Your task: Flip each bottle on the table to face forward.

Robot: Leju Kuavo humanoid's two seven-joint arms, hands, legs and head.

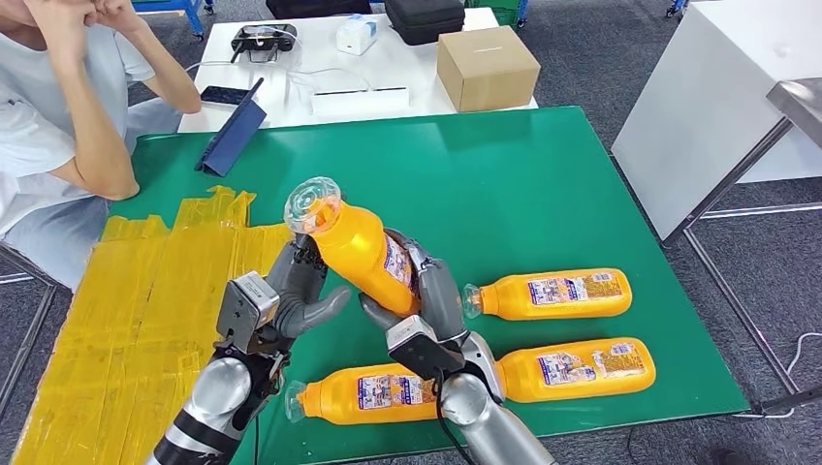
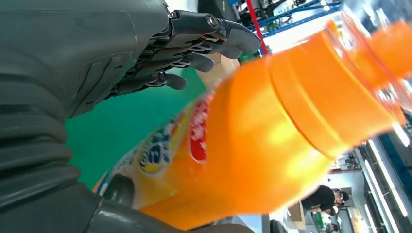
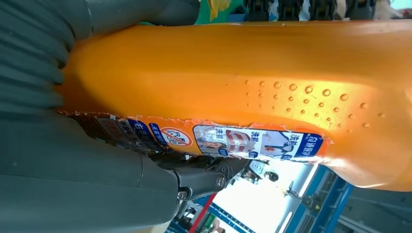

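Four orange bottles: one lifted in my right hand, three lying on the green table.

My right hand grips the raised bottle around its labelled body, tilted with its clear cap up and to the left. My left hand is just beside it, fingers spread and holding nothing. The lying bottles: one right of my hands, two nearer me.

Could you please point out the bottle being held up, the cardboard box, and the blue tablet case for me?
held bottle (image 1: 361, 247), head view, on its orange shoulder above the label.
cardboard box (image 1: 487, 66), head view, on its top face.
blue tablet case (image 1: 233, 134), head view, on its sloping cover.
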